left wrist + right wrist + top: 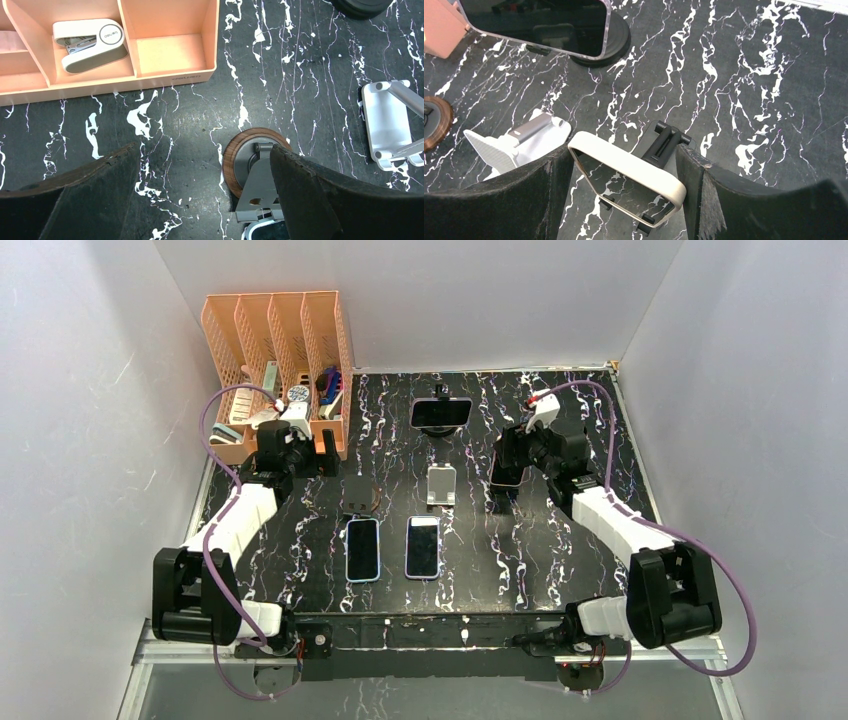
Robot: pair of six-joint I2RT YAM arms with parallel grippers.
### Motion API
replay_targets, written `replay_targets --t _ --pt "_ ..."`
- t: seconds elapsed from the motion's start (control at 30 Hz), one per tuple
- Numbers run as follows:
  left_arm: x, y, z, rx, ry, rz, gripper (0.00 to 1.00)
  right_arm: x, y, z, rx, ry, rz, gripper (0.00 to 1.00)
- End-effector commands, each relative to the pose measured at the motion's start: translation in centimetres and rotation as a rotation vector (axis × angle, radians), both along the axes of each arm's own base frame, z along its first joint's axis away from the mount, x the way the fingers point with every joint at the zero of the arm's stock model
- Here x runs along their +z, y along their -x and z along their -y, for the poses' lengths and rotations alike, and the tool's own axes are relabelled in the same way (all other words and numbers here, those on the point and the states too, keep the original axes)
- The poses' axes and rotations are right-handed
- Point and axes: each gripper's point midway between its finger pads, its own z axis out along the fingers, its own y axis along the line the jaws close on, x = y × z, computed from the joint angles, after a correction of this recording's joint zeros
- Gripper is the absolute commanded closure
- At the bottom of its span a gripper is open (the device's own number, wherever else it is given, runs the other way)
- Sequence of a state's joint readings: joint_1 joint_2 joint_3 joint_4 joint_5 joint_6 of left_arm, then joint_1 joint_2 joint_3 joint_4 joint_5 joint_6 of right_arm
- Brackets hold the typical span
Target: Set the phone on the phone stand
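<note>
Where the right wrist camera looks down, a cream-cased phone is seen clamped between the jaws of the right gripper, right at a black phone stand. From the left wrist, the left gripper is shown with jaws wide apart above a wood-based stand. From above, two more phones are seen lying flat on the table.

Three cams, one table
Overhead looks down from behind, far off; both wrist cams point down up close, sharing the white stand.
</note>
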State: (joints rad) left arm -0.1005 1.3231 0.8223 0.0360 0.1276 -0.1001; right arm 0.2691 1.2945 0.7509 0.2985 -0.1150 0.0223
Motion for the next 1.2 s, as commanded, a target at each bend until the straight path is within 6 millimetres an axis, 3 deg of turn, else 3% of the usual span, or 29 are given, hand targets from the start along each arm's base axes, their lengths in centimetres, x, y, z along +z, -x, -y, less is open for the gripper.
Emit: replay_targets --t 0.0,0.6,1.17 --pt "0.4 -0.3 0.3 -0.016 -0.007 0.003 0.02 1.8 -1.5 -0.2 0.003 -0.012 0.080 0.29" --pt "-0.3 -0.3 0.4 -0.019 -0.012 -0.018 0.02 -1.4 -2.2 0.1 -0.025 -0.002 0.008 0.27" --pt "-1.2 -0.3 0.3 -0.017 -0.020 -0.044 0.02 -4.3 -3.7 0.8 -0.091 0.018 -0.059 0.18"
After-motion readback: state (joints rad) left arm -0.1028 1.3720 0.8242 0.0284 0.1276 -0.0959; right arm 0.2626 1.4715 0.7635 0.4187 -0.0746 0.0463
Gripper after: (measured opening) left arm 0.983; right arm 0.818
